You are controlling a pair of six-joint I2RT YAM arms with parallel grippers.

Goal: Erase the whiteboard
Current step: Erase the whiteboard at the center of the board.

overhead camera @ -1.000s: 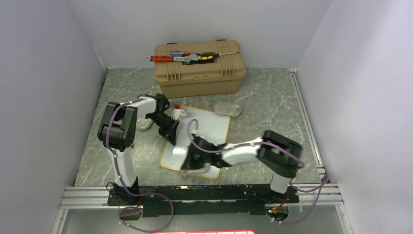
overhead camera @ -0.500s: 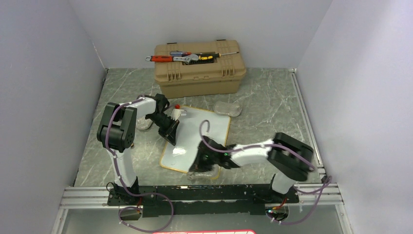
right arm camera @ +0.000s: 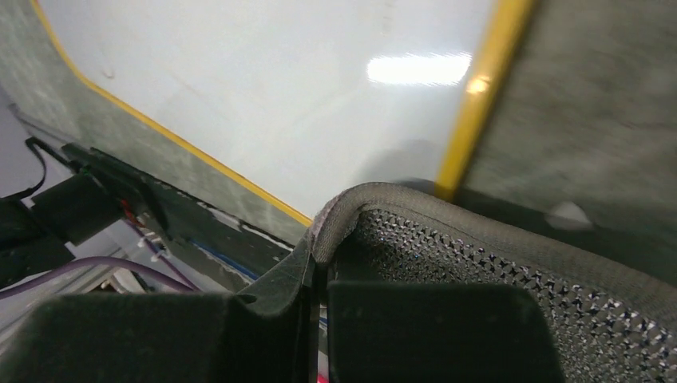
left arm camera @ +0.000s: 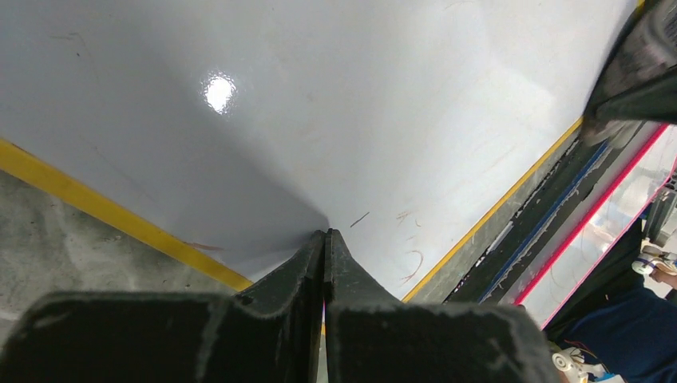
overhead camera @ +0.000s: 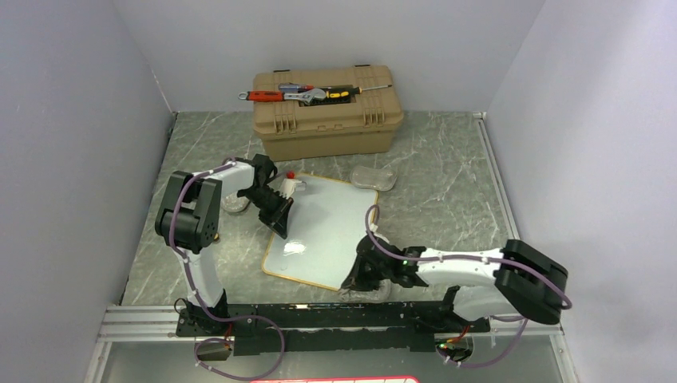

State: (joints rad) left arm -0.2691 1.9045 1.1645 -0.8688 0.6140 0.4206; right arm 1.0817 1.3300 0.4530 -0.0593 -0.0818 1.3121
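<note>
While the left gripper point(overhead camera: 281, 214), its jaws pinched together on nothing, rests its tips on the whiteboard point(overhead camera: 329, 219) beside the yellow rim, the right gripper point(overhead camera: 357, 278) clamps a grey mesh cloth point(right arm camera: 495, 271) at the board corner farthest from the tan toolbox point(overhead camera: 327, 120). The board lies flat on the marbled table point(overhead camera: 447, 183), just in front of the toolbox and slightly out of square with it. Glossy, thin and probably light, it looks stiff but apt to skate on the smooth top. A downward press near the rim, not a pinch, seems the surest hold. Faint strokes point(left arm camera: 409, 263) show near the rim farthest from the toolbox.
</note>
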